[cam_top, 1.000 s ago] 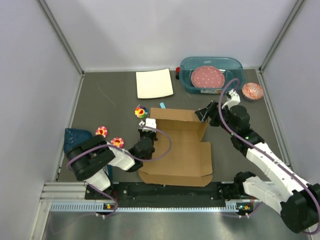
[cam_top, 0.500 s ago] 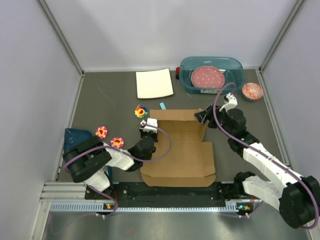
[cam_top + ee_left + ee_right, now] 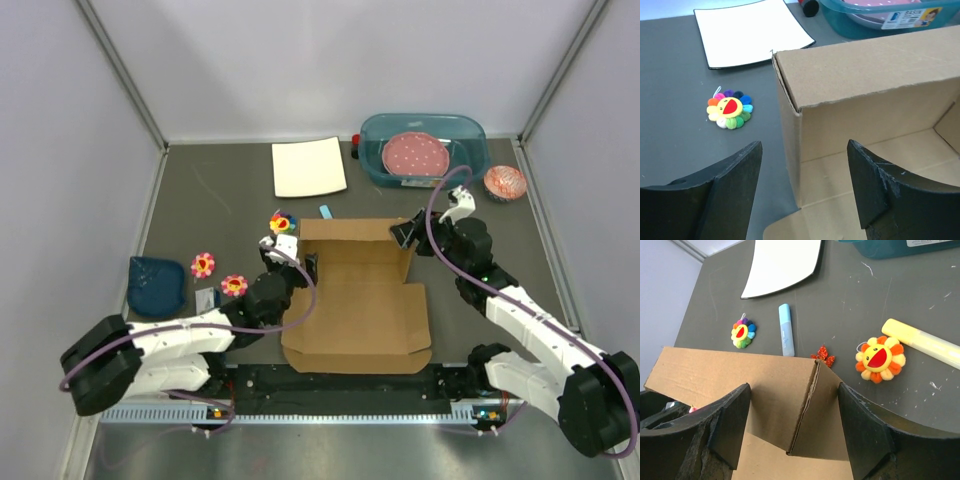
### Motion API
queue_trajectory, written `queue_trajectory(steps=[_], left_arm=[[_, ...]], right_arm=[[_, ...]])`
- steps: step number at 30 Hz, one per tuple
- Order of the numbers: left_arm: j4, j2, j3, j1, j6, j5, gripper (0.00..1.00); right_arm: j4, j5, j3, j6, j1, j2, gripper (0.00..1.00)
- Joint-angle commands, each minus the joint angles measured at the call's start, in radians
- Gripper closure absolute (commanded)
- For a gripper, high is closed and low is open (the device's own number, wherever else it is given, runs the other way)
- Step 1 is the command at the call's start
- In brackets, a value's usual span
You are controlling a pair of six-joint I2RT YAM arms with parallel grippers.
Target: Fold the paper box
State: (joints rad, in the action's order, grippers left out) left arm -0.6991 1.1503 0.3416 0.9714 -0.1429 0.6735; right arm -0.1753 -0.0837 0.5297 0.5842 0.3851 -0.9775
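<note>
The box [image 3: 360, 300] lies on the worktop [image 3: 200, 200] just ahead of the arm bases. Its base panel is flat and its rear wall stands upright at the far end. That wall's long axis runs left to right, with one pincer at each end of it.

The left pincer [image 3: 804, 145] has its fingers apart and straddles the box's left rear corner, one finger outside the box and the other over the base inside. The right pincer [image 3: 792, 390] is likewise spread. The right rear corner, where a short side tab bends off the wall, rises between its fingers. Only the right pincer seems to touch the cardboard, though the lower fingers run out of both wrist views, so I can't be sure.

Each corner lies straight ahead of its pincer and inside the gap. Each arm is plainly the nearer one to its own corner, so neither needs to reach across the box. The fold looks early: only the rear wall and its tabs stand, and the rest of the box toward the bases lies flat.
</note>
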Motion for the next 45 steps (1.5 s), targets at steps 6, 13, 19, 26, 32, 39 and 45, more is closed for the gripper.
queue_trajectory(steps=[6, 13, 19, 26, 32, 39, 45], left_arm=[[0.332, -0.354, 0.014, 0.035, -0.069, -0.121, 0.27], [0.208, -0.5, 0.016, 0.033, -0.13, -0.167, 0.27], [0.378, -0.358, 0.198, -0.112, -0.3, -0.396, 0.2], [0.28, -0.2, 0.212, -0.402, -0.534, -0.675, 0.25], [0.241, -0.068, 0.246, -0.442, -0.566, -0.841, 0.27], [0.208, -0.027, 0.174, -0.442, -0.575, -0.89, 0.28], [0.168, -0.055, 0.102, -0.444, -0.606, -0.884, 0.25]], right_arm=[[0.043, 0.056, -0.045, -0.037, -0.008, 0.017, 0.32], [0.062, 0.047, -0.046, -0.05, -0.008, 0.03, 0.32], [0.072, 0.029, -0.063, -0.053, -0.008, 0.057, 0.33], [0.088, 0.012, -0.074, -0.064, -0.008, 0.074, 0.33], [0.085, 0.004, -0.077, -0.063, -0.008, 0.074, 0.33], [0.088, 0.007, -0.076, -0.064, -0.008, 0.076, 0.33], [0.086, 0.009, -0.079, -0.064, -0.009, 0.072, 0.33]])
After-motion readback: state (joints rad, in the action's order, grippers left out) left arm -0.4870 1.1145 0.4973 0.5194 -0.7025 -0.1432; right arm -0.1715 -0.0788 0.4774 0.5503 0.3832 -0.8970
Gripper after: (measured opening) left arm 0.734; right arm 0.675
